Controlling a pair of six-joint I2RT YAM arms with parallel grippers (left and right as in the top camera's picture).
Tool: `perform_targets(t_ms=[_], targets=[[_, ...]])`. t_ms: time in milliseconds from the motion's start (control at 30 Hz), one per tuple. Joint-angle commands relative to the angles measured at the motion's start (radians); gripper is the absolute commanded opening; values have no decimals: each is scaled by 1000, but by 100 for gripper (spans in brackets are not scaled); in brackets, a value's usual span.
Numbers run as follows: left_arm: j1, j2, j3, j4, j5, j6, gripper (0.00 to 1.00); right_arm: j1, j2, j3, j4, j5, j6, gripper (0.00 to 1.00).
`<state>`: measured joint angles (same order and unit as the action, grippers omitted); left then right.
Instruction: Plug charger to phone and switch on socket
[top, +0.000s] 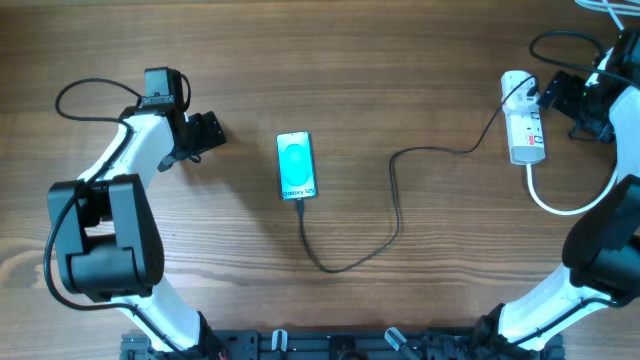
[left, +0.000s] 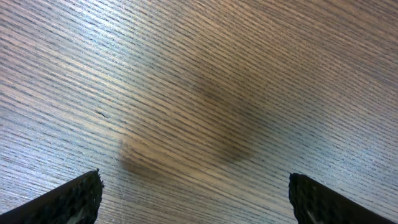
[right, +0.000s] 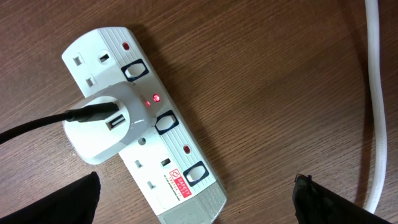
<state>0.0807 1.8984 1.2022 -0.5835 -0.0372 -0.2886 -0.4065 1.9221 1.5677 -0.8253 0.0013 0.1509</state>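
Observation:
The phone lies face up at the table's centre, its screen lit teal. The charger cable runs from the phone's bottom edge, loops right and climbs to the socket at the far right. In the right wrist view the black cable enters a white adapter seated in the socket's middle outlet, and a red light glows beside it. My right gripper hovers open just above the strip, touching nothing. Left of the phone, my left gripper is open over bare wood.
A thick white cord curves from the socket toward the right arm and shows as the white cord at the right wrist view's edge. The strip carries three rocker switches. The arms' bases stand along the near edge.

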Motion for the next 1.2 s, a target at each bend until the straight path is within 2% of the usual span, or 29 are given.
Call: perform_targets(t_ms=[0, 733, 1167], targets=[[5, -1, 14, 0, -13, 20, 100, 0, -9, 5, 5, 14, -19, 100], [0, -18, 14, 0, -13, 20, 100, 0, -9, 5, 5, 14, -20, 100], [-11, -356, 14, 0, -13, 20, 100, 0, -9, 5, 5, 14, -20, 100]])
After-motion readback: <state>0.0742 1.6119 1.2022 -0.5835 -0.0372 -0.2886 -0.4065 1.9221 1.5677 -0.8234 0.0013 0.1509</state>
